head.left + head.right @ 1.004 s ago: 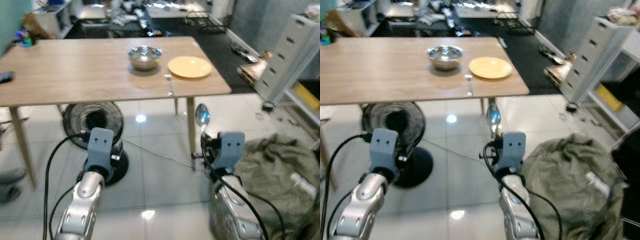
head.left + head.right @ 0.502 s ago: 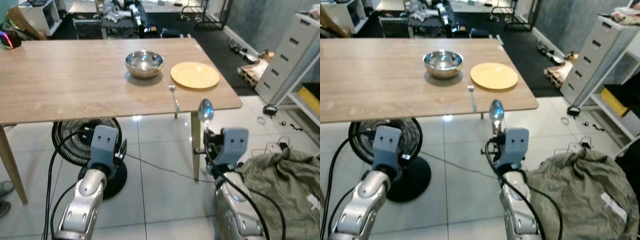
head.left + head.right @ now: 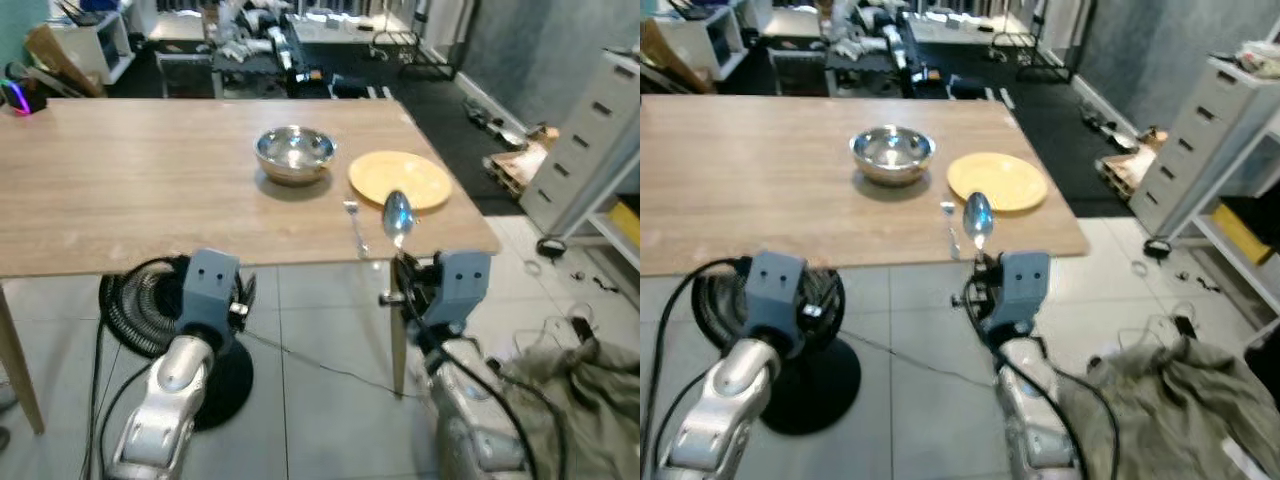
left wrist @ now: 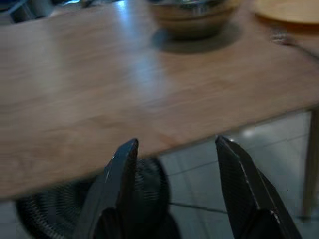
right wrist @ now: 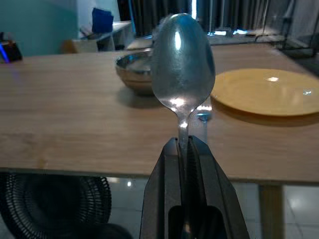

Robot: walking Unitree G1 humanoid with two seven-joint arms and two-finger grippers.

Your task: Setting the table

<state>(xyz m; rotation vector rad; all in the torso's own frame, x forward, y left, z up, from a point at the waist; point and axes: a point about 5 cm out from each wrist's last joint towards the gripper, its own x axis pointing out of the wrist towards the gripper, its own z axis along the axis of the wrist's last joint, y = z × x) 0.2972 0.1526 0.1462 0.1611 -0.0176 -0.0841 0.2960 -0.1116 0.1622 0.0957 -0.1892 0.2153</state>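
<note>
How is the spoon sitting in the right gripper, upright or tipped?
Upright. The spoon stands bowl-up, its handle pinched between the right gripper's shut fingers, short of the table.

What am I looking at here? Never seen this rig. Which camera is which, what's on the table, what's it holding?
It's a humanoid robot with two silver arms, each ending in a gripper of two long black fingers. The two wide pictures come from a stereo camera on its head, looking forward and down at its own arms. The other two come from cameras on each wrist, looking along that gripper's fingers.

In front of it stands a wooden table. On it lie a steel bowl, a yellow plate beside the bowl, and a fork near the table's edge, by the plate.

The right gripper is shut on the handle of a spoon, held upright with its bowl end up. The left gripper is open and holds nothing, pointing at the table's edge.
</note>
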